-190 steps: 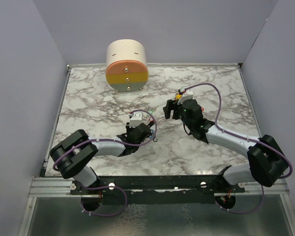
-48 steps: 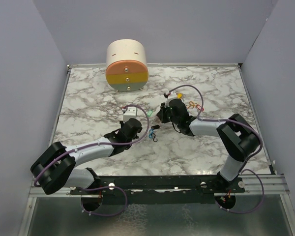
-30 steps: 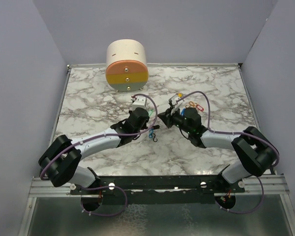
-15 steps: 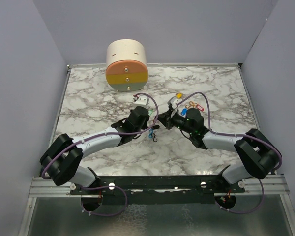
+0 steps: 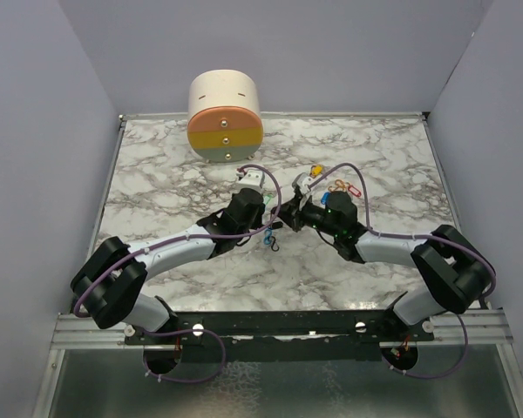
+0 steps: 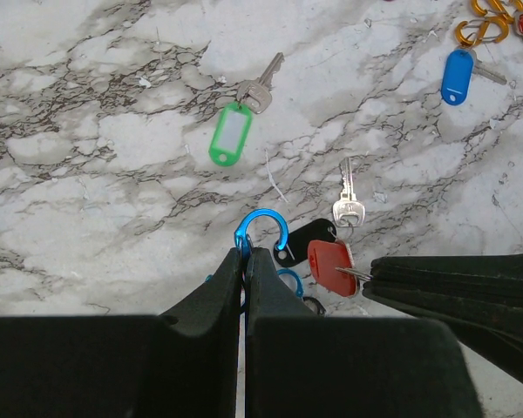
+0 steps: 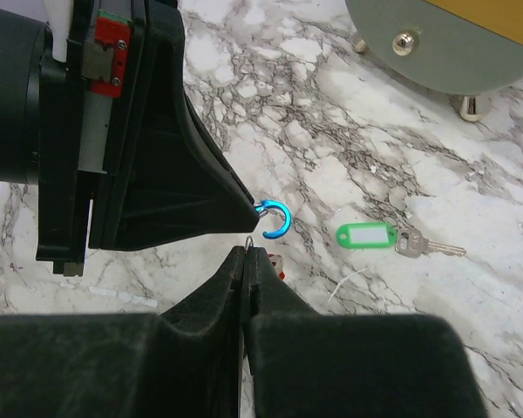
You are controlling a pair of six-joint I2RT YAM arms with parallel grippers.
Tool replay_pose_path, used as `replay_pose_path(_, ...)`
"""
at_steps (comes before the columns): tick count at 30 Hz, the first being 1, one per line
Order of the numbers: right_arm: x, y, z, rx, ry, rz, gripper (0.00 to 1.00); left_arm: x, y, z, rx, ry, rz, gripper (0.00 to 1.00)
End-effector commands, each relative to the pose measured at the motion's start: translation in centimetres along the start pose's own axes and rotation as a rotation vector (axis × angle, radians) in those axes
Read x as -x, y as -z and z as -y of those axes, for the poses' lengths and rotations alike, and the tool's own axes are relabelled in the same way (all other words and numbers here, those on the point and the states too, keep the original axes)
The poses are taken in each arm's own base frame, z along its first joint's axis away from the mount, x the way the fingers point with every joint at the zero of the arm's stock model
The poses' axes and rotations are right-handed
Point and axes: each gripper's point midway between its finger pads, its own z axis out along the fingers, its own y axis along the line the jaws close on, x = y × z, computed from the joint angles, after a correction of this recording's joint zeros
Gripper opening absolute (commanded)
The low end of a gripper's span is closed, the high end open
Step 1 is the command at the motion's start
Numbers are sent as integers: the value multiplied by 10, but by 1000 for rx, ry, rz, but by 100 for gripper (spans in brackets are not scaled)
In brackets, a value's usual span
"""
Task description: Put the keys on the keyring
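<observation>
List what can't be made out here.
- Right wrist view: the red key is almost wholly behind the right pincer.
- Left wrist view: the blue clip is half hidden behind the left pincer; the orange clips are cut by the top edge.
- Top view: whether key and clip touch is too small to tell.

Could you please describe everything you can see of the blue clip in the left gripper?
The blue clip is a thin metallic hook curved into an open C, its gap facing downward in the left wrist view. The left gripper pinches its lower left end between shut fingertips. The red-tagged key, held by the right gripper, sits close beside it without touching.
</observation>
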Motion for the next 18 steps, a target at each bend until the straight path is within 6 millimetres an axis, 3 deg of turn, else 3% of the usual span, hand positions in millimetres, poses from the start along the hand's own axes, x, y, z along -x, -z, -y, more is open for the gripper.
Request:
replay_pose_path(1, 6, -10, -8, 49, 24, 8, 1, 21, 5, 9, -41, 26, 52, 0)
replay_pose_path(18, -2, -20, -6, 43, -3, -11, 1, 21, 14, 10, -71, 36, 61, 0)
